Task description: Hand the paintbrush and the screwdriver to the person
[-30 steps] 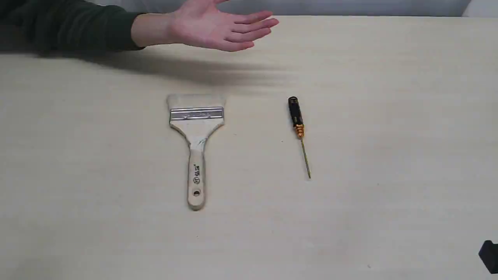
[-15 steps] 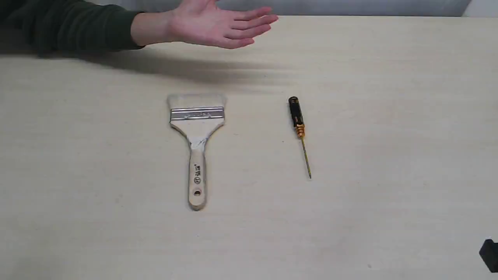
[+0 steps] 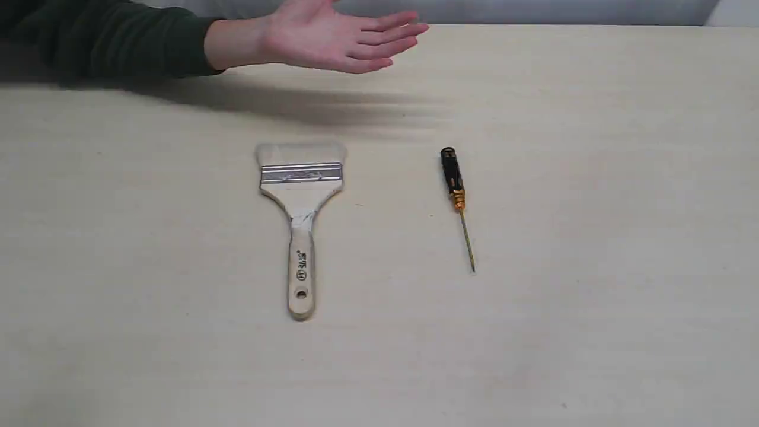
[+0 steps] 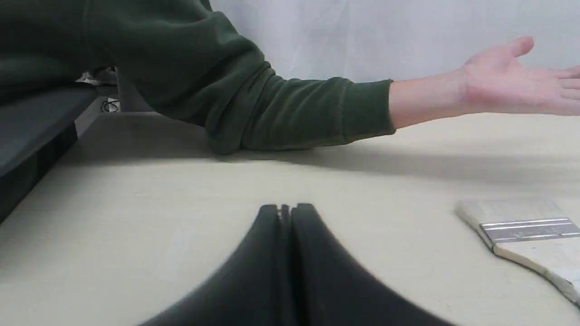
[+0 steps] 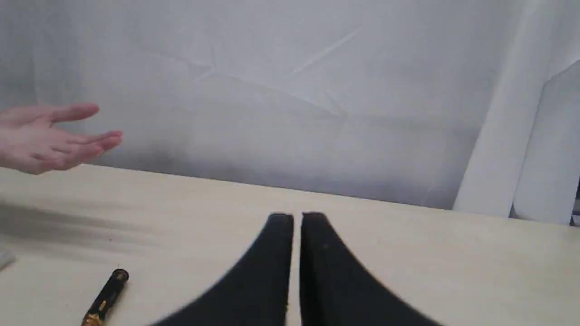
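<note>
The paintbrush (image 3: pixel 301 204) lies flat at the table's middle, bristles toward the far side; its bristle end (image 4: pixel 521 226) also shows in the left wrist view. To its right lies the screwdriver (image 3: pixel 454 190), black handle away from me, shaft toward the near edge; its handle (image 5: pixel 106 296) shows in the right wrist view. The person holds an open palm (image 3: pixel 341 38) above the far edge, green sleeve (image 3: pixel 107 38) at far left. My left gripper (image 4: pixel 285 210) is shut and empty, well short of the brush. My right gripper (image 5: pixel 297 219) is shut and empty, apart from the screwdriver. Neither gripper shows in the exterior view.
The pale wooden table (image 3: pixel 593 237) carries only the two tools. A white curtain (image 5: pixel 317 90) hangs behind its far edge. A dark bench or frame (image 4: pixel 31 131) stands past the table's left side.
The black tip of the right arm at the lower right corner of the exterior view has slipped out of the picture. The person's hand has shifted slightly. Both tools lie unmoved.
</note>
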`<state>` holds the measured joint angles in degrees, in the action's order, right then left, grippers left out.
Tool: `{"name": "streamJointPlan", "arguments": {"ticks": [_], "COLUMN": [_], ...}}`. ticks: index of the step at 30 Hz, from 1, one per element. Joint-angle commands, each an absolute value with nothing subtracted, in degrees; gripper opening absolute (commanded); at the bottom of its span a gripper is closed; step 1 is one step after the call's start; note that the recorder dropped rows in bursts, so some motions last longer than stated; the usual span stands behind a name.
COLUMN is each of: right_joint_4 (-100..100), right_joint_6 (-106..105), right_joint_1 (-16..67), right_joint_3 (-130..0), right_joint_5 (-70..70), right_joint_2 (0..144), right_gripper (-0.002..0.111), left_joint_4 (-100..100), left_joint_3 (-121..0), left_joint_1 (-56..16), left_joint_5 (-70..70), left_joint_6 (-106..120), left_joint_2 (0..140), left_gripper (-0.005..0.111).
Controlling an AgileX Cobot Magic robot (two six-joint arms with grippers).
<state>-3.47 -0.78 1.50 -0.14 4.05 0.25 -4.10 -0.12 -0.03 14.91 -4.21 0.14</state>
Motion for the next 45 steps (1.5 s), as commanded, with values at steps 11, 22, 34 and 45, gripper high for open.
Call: {"name": "streamJointPlan", "arguments": {"ticks": [11, 22, 34, 45], "right_joint_4": [4.13, 21.62, 22.09, 24.33], "right_joint_6": [0.92, 3.88, 3.5, -7.38], "right_joint_1": [1.51, 1.51, 1.51, 1.51], "right_joint_3": [0.0, 0.0, -23.06, -43.64], "right_joint_5": [2.26, -6.43, 9.53, 14.5], "right_joint_2": [0.0, 0.0, 11.5, 41.93], "right_gripper": [0.005, 0.005, 0.005, 0.005], "left_joint_4": [-3.82, -3.94, -3.94, -3.94], "left_joint_3": [0.0, 0.0, 0.0, 0.0], "left_joint_1": [-0.4, -0.4, -0.4, -0.4], "left_joint_5": [14.32, 14.29, 14.29, 14.29], "left_joint_6": [-4.32, -4.32, -4.32, -4.32], "left_joint_2": [0.0, 0.0, 0.0, 0.0], "left_gripper": [0.0, 0.0, 0.0, 0.0]}}
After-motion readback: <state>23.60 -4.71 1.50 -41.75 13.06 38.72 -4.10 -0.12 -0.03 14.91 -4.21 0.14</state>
